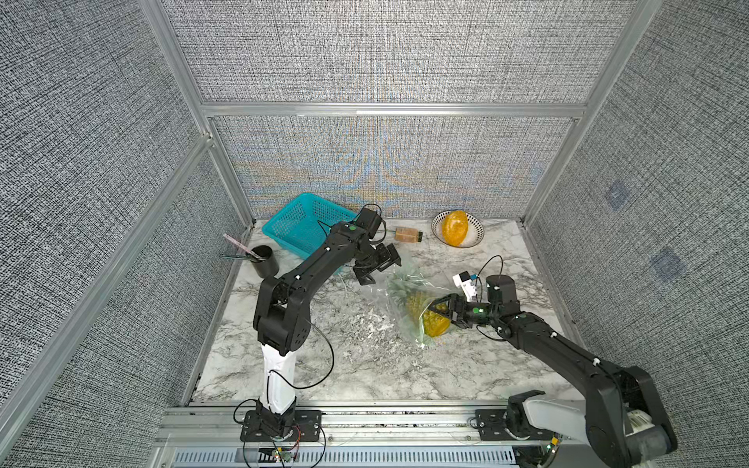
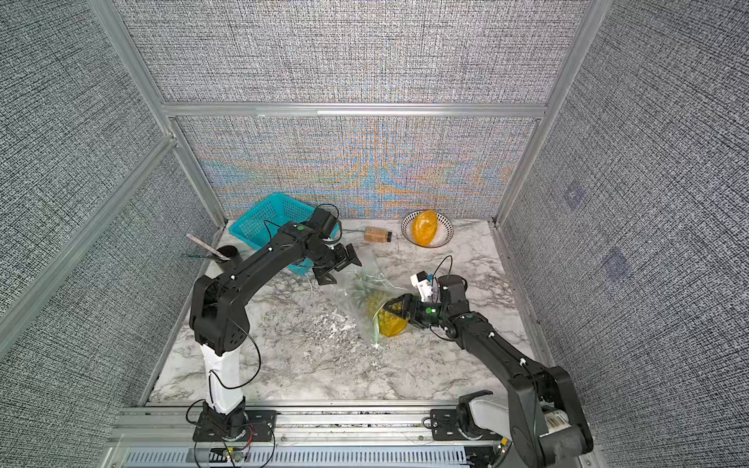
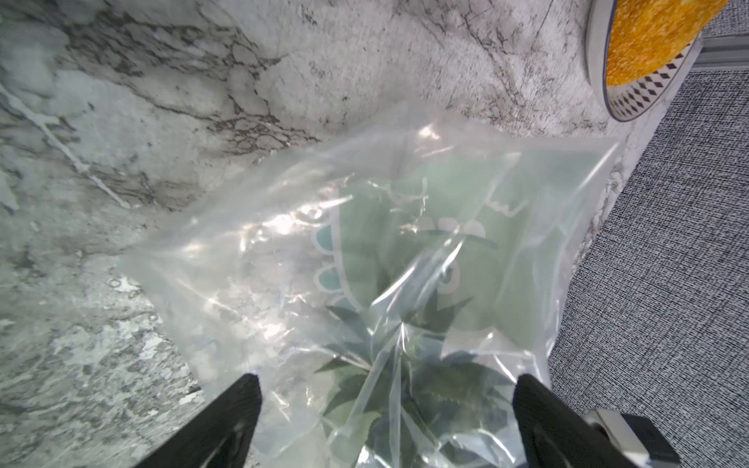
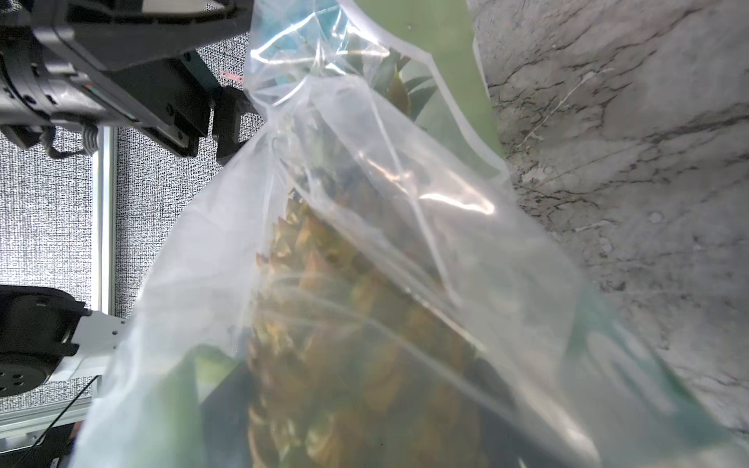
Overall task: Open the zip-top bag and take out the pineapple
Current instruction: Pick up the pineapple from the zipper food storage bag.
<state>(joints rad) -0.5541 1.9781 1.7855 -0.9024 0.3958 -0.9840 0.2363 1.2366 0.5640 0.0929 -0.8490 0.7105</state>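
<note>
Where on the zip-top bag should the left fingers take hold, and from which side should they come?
Probably the loose, empty film of the zip-top bag beside the leaf crown of the pineapple, coming down from above. There the plastic hangs slack above the table with no fruit under it, and the right gripper holds the scaly body at the other end.

Marble table (image 1: 324, 364): bag (image 1: 399, 320), basket (image 1: 292, 231), bowl (image 1: 477, 235)

The left gripper (image 3: 387, 383) holds its fingers (image 3: 239, 409) wide apart. Counting its reach as twelve o'clock, the zip-top bag (image 3: 283, 251) hangs crumpled at twelve above the marble table (image 3: 121, 121), the pineapple (image 3: 441, 320) showing green leaves through it. A bowl (image 3: 638, 97) holding an orange fruit (image 3: 648, 36) sits at two.
</note>
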